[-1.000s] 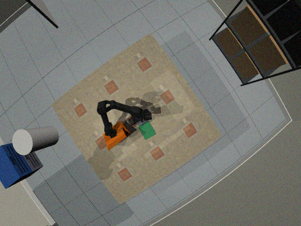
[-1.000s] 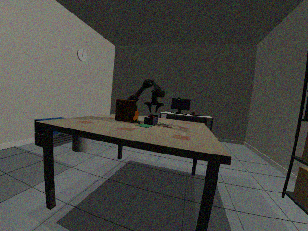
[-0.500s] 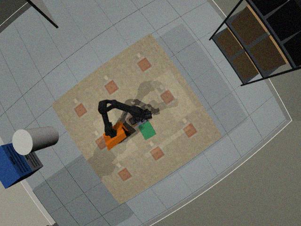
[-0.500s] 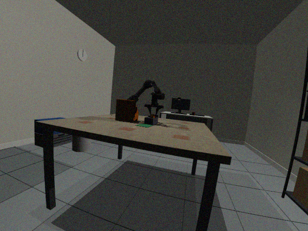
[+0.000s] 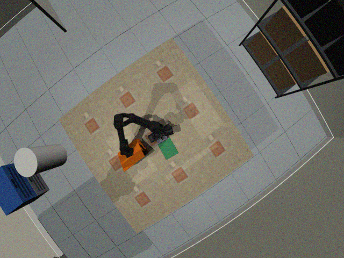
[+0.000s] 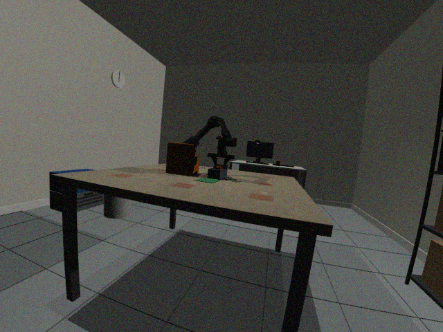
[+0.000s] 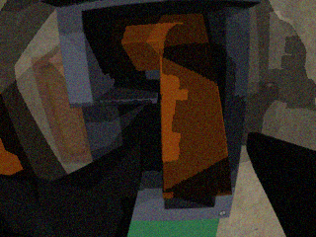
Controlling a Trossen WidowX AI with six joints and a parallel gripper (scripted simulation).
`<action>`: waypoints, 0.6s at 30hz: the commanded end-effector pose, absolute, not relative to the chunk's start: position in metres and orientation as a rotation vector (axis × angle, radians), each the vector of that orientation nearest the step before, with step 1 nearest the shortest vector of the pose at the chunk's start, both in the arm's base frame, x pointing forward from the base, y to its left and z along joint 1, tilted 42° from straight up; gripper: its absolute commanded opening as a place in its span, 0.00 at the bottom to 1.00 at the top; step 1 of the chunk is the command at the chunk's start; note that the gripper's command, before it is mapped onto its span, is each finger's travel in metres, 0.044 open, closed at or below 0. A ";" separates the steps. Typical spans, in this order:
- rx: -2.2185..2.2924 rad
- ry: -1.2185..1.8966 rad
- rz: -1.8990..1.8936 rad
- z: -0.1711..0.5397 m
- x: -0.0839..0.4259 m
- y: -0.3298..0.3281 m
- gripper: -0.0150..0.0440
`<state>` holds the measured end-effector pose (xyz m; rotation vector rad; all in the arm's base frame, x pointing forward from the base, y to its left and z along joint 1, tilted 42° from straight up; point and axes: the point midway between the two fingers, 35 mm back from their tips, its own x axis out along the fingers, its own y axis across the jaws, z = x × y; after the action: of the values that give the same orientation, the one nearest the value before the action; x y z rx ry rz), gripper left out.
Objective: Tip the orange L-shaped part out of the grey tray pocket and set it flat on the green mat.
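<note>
The orange part [image 7: 197, 114] [image 6: 219, 167] is tipped in the grey tray [image 7: 74, 74] [image 6: 214, 173] [image 5: 163, 140]. Its L-shaped end is down in the pocket, at the top of the wrist view; its straight end, on the green mat's side, stands raised above the rim. My gripper [image 7: 196, 144] [image 6: 220, 167] is open and points down low over the tray, one finger on each side of the raised end. The left finger looks close to the part, with a wider gap at the right one; contact cannot be told. The green mat [image 5: 167, 149] [image 6: 207, 180] [image 7: 173, 229] lies beside the tray.
A large orange box [image 5: 131, 155] [image 6: 181, 158] stands near the arm's base, close to the tray, and its edge shows at the left of the wrist view. Flat reddish squares [image 5: 179, 174] [image 6: 260, 196] mark the table top.
</note>
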<state>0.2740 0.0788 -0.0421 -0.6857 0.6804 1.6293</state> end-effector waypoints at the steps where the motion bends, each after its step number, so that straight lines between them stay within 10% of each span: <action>1: -0.686 0.680 1.629 -0.042 0.274 0.079 0.68; 18: -0.686 0.680 1.629 -0.042 0.274 0.079 0.29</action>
<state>0.2737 0.0791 -0.0426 -0.6841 0.6819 1.6295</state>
